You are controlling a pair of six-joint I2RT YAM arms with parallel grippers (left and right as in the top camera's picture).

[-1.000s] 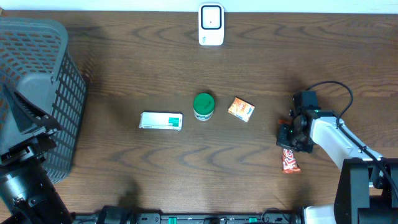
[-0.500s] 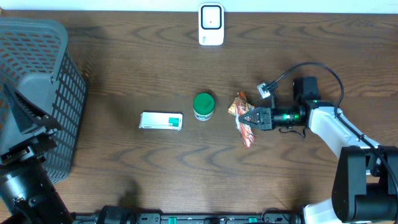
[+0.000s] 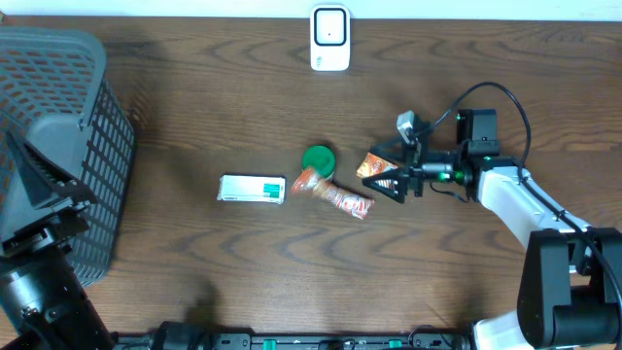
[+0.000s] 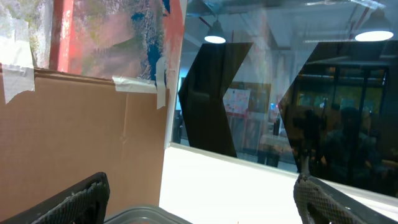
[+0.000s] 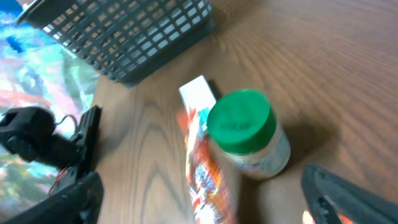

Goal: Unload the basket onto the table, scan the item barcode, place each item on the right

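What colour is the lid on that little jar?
The lid is green, clearest in the right wrist view.

One each: basket (image 3: 109, 146), scanner (image 3: 329, 39), jar (image 3: 318, 160), box (image 3: 251, 189), sachet (image 3: 370, 165), candy bar (image 3: 336, 194).

**Dark wooden table with a basket, a scanner and four small goods**

A dark brown wood-grain table (image 3: 194, 97) fills the overhead view. At its left edge stands a grey plastic mesh basket (image 3: 58, 107). At the far edge, near the middle, sits a white scanner (image 3: 330, 39). Around the centre of the table lies a loose row of goods. From left to right these are a flat white box with green print (image 3: 252, 189), a green-lidded jar (image 3: 318, 163) standing upright, and a small orange packet (image 3: 371, 167). A red and orange snack wrapper (image 3: 338, 197) lies slanted just near of the jar, its left end just beside the jar's base.
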